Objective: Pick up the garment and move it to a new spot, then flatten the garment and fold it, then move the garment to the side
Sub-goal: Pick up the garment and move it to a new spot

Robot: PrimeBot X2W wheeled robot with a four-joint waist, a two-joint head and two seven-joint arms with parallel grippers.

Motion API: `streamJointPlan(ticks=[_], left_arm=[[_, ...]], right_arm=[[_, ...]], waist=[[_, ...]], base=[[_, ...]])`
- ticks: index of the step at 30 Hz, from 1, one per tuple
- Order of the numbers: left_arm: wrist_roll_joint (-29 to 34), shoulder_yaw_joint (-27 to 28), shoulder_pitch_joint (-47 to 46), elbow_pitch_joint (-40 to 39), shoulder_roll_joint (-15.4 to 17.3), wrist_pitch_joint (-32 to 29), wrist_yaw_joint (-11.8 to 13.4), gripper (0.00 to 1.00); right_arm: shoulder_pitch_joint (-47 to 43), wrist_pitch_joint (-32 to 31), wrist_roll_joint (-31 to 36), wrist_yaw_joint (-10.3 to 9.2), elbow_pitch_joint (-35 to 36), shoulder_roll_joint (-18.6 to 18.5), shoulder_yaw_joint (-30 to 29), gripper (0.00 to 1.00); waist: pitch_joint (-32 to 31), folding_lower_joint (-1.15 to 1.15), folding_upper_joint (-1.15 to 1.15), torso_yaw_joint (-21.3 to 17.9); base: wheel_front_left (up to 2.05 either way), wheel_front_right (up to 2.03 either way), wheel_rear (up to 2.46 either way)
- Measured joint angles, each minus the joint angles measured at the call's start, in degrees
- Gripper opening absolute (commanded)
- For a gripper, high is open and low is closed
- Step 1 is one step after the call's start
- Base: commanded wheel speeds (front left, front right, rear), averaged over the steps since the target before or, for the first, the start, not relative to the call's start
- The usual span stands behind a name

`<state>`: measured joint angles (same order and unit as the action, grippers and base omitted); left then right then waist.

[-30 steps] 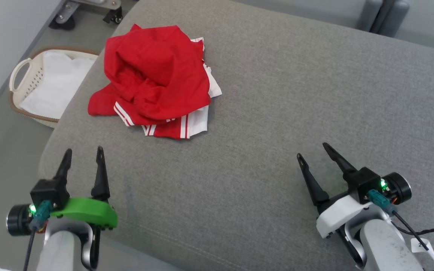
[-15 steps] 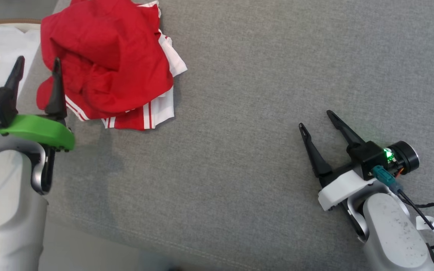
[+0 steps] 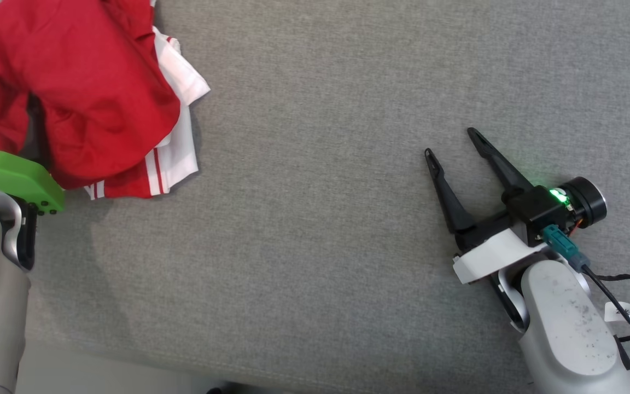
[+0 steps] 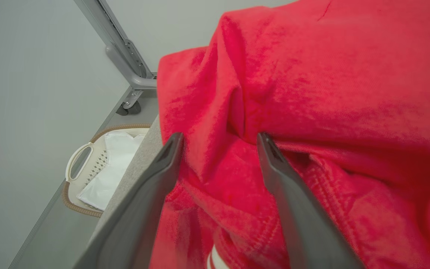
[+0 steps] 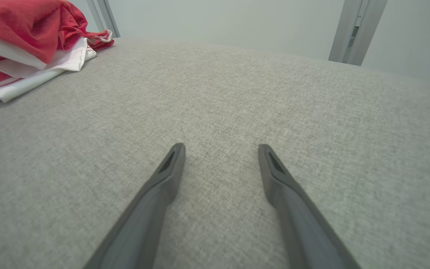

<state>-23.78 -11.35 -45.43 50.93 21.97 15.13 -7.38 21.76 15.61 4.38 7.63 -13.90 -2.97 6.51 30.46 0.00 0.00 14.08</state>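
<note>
the left gripper point(image 4: 219, 140) is gaping wide, gripping nothing, a crumpled red-and-white fabric garment point(image 3: 74, 82) lying between its fingertips. the right gripper point(image 3: 450, 142) is gaping wide and empty too, the garment well left of its fingers.

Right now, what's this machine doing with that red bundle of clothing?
A two-armed robot is starting on a crumpled red and white garment lying on a grey cushion. Its left claw is open, fingers either side of a fold of the red cloth, not yet closed on it. The right claw, also open, is over bare cushion well apart from the garment. Nothing is lifted or folded yet.
</note>
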Motion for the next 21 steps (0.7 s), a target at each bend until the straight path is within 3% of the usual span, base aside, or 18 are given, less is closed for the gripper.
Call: streamJointPlan(ticks=[1, 3, 4, 11, 18, 21], left_arm=[[-0.29, -0.08, -0.16, 0.85, -0.18, 0.01, 0.0, 1.0], [-0.8, -0.15, -0.57, 2.14, -0.54, 0.0, 0.0, 0.42], [-0.89, -0.1, -0.7, 2.25, -0.63, 0.0, 0.0, 0.0], [0.27, 2.67, -0.55, -6.01, -0.27, -0.01, -0.01, 0.0], [2.76, 4.71, 1.21, -21.6, -0.35, 0.0, -0.01, 0.0], [2.24, 3.1, 1.4, -27.37, -0.54, 0.0, -0.01, 0.0]], right_arm=[[0.02, 0.01, 0.0, 0.0, 0.14, 0.02, -0.04, 1.0], [0.12, 0.05, 0.0, 0.0, 0.29, 0.15, -0.1, 1.0], [0.14, 0.07, 0.0, 0.0, 0.3, 0.2, -0.12, 1.0], [-0.05, -0.07, -0.51, -0.02, -0.85, 0.1, -0.83, 1.0], [-2.74, -0.45, -2.64, -0.09, -2.36, 0.01, -1.11, 1.0], [-4.21, -0.46, -3.54, -0.09, -3.07, 0.09, -1.25, 1.0]], waist=[[0.18, 0.0, 0.0, -0.24], [0.48, 0.0, 0.0, -0.75], [0.51, 0.0, 0.0, -0.91], [-1.38, 0.0, 0.0, -1.27], [-5.68, 0.0, 0.0, -1.86], [-8.0, 0.0, 0.01, -2.44]], base=[[0.0, 0.0, 0.0], [0.0, 0.0, 0.0], [0.0, 0.0, 0.0], [0.0, 0.0, 0.0], [0.0, 0.0, 0.0], [0.0, 0.0, 0.0]])
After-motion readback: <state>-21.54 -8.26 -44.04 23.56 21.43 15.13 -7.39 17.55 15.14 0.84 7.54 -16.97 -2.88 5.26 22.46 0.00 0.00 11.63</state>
